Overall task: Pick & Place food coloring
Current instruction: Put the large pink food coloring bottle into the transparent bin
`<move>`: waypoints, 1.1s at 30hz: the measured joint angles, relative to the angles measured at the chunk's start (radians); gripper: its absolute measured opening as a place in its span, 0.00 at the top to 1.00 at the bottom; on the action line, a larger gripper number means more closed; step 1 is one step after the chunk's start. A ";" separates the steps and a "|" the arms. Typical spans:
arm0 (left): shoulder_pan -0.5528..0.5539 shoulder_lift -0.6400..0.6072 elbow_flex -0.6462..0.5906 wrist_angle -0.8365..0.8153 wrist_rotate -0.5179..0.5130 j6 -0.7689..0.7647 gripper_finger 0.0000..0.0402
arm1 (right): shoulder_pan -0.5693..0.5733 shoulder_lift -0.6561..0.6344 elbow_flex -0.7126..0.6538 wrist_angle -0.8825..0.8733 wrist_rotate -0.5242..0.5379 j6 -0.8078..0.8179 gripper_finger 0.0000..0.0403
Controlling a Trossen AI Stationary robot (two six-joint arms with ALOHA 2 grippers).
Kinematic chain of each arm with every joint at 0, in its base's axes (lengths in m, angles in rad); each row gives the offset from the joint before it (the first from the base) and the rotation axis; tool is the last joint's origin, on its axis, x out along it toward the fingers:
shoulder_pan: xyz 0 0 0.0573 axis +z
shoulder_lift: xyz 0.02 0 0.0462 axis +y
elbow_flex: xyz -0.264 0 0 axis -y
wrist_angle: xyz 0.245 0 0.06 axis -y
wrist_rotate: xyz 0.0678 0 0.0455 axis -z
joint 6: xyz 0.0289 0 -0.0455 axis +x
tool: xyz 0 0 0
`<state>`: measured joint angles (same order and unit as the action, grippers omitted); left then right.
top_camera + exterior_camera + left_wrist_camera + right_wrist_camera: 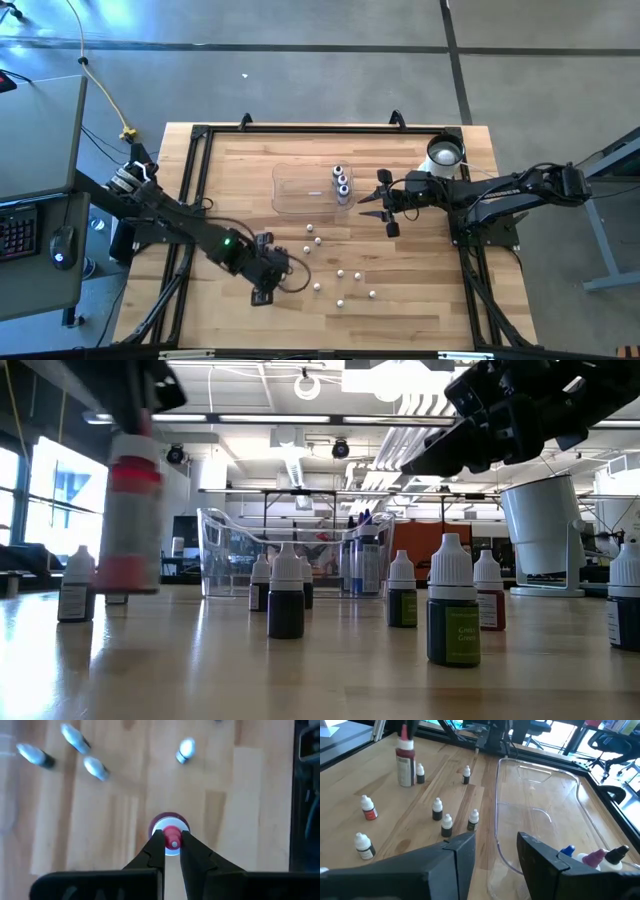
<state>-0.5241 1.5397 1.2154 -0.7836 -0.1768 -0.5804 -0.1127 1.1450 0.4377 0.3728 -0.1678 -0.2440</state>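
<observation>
A red food coloring bottle (170, 822) hangs under my left gripper (171, 839), which is shut on it over the table's near left part (266, 285). The low view shows the same bottle (130, 510) clear of the wood. Several more small bottles (340, 272) stand upright on their bases on the table (286, 595). Three others (341, 183) stand in the clear tray (295, 190). My right gripper (495, 865) waits open at the tray's right end (385, 210), touching nothing. My left gripper pinches the red bottle's cap end (172, 849) between its two fingertips (156, 845). The fingers come from above, slanting down. The bottle hangs upright below them, its body (406, 765) lifted clear of the table.
A white cup-like object (443, 155) stands at the far right corner, behind my right arm. Black frame rails (195, 160) run along the table's edges. Loose bottles (440, 812) are scattered between the tray and the near edge.
</observation>
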 joint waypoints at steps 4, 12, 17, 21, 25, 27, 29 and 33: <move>0.107 -0.001 0.044 -0.015 0.013 0.141 0.94 | 0.000 0.000 0.000 0.006 0.002 -0.002 0.66; 0.383 -0.003 0.236 -0.105 0.067 0.467 0.94 | 0.000 -0.013 0.000 0.005 0.046 -0.025 0.66; 0.576 0.019 0.328 -0.121 0.178 0.612 0.94 | 0.000 -0.050 0.000 -0.018 0.048 -0.027 0.66; 0.723 0.080 0.352 -0.120 0.234 0.692 0.94 | 0.000 -0.076 0.000 -0.033 0.048 -0.027 0.66; 0.833 0.180 0.350 -0.117 0.281 0.748 0.94 | 0.000 -0.079 0.001 -0.038 0.049 -0.027 0.66; 0.869 0.219 0.349 -0.090 0.305 0.773 0.94 | 0.000 -0.079 0.001 -0.046 0.048 -0.026 0.66; 0.894 0.249 0.350 -0.038 0.327 0.802 0.94 | 0.000 -0.079 0.000 -0.057 0.048 -0.020 0.66; 0.920 0.290 0.350 0.012 0.338 0.842 0.94 | 0.000 -0.079 0.000 -0.071 0.049 -0.018 0.66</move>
<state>0.3956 1.8296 1.5650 -0.7720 0.1615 0.2613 -0.1123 1.0660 0.4381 0.3015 -0.1192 -0.2619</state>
